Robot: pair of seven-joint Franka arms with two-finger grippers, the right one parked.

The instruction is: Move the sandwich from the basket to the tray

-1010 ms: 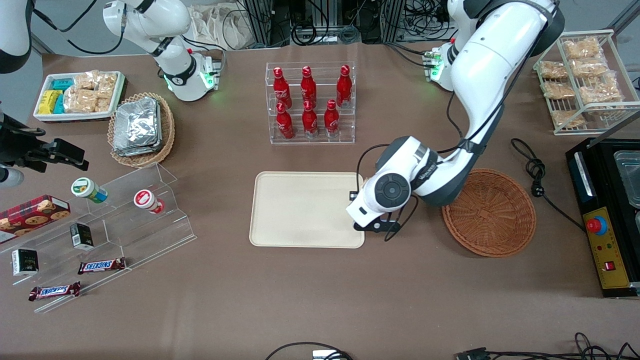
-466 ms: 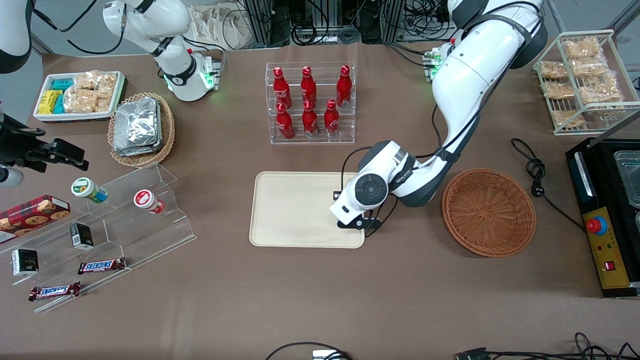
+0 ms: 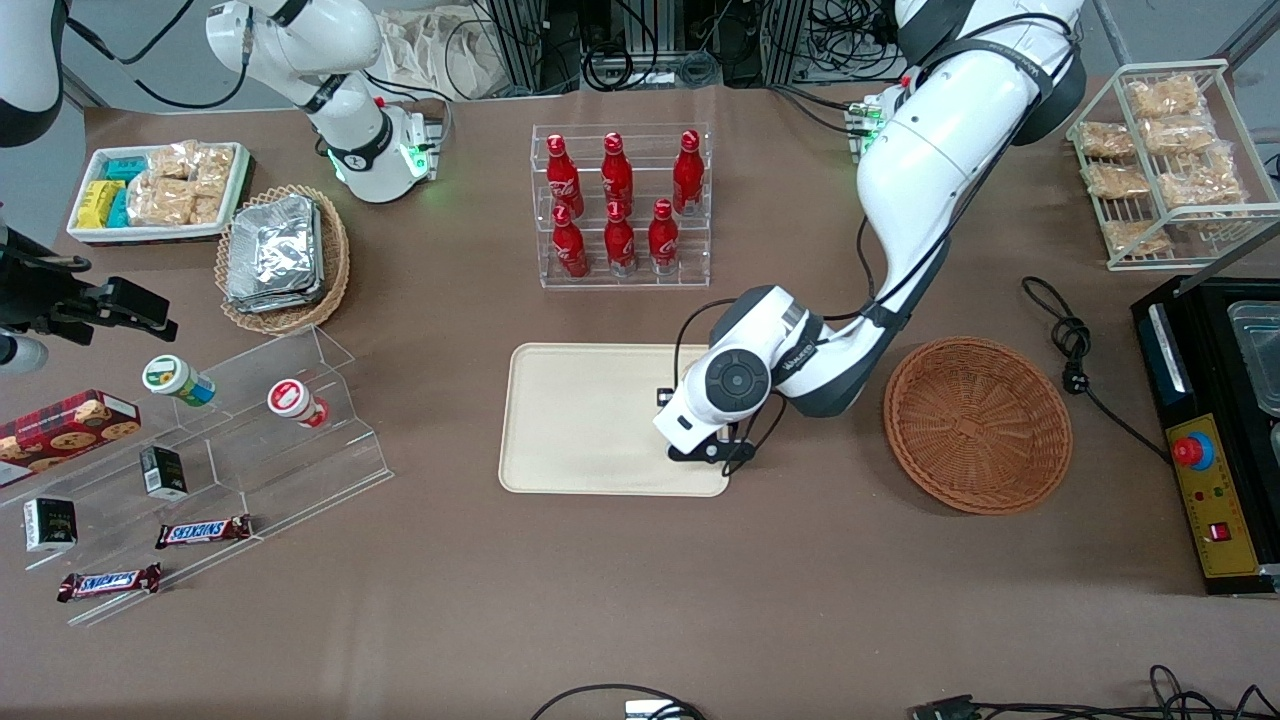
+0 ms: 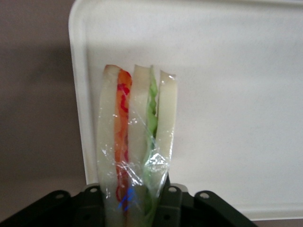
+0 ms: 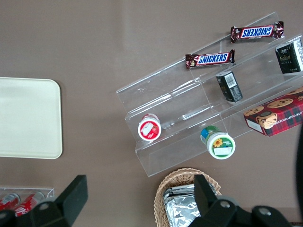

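Left arm's black two-finger gripper [image 4: 131, 203] is clamped on the clear-wrapped triangular wedge sandwich [image 4: 136, 142] with orange-red and green filling, held above the flat cream-beige plastic tray [image 3: 590, 420]. The round reddish-brown woven wicker basket [image 3: 978, 425] sits beside the tray toward the working arm's end

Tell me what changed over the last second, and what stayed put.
The left arm swung from beside the basket in over the tray, toward the parked arm's end of the table. Its gripper stayed shut on the sandwich, which now hangs above the tray's edge nearest the basket. Nothing was released. Basket, tray and bottle rack did not move.
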